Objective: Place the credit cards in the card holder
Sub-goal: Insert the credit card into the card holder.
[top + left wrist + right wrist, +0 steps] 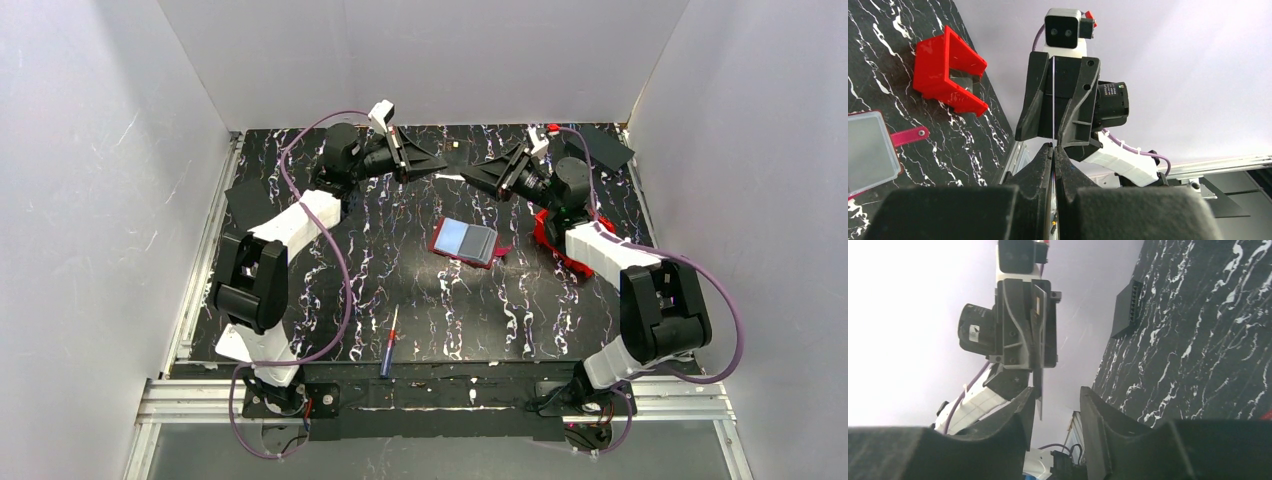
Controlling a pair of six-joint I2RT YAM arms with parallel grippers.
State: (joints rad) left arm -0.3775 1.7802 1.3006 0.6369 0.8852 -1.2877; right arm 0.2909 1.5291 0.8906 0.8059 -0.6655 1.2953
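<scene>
The card holder [465, 241] lies open in the middle of the table, red with a grey-blue pocket; its edge also shows in the left wrist view [870, 150]. Both grippers meet nose to nose above the back of the table. My left gripper [438, 164] [1053, 147] is shut on a credit card [1053, 100], seen edge-on as a thin pale line. The card's free end [1039, 395] reaches between the fingers of my right gripper [472, 173] [1058, 392]. That gripper is open, with the card close to its left finger and a gap on the other side.
A red open-topped bin [948, 70] sits on the right under my right arm [560, 240]. Black flat squares lie at the back right [605, 147] and at the left edge [250, 205]. A blue and red pen-like tool [389, 342] lies near the front edge.
</scene>
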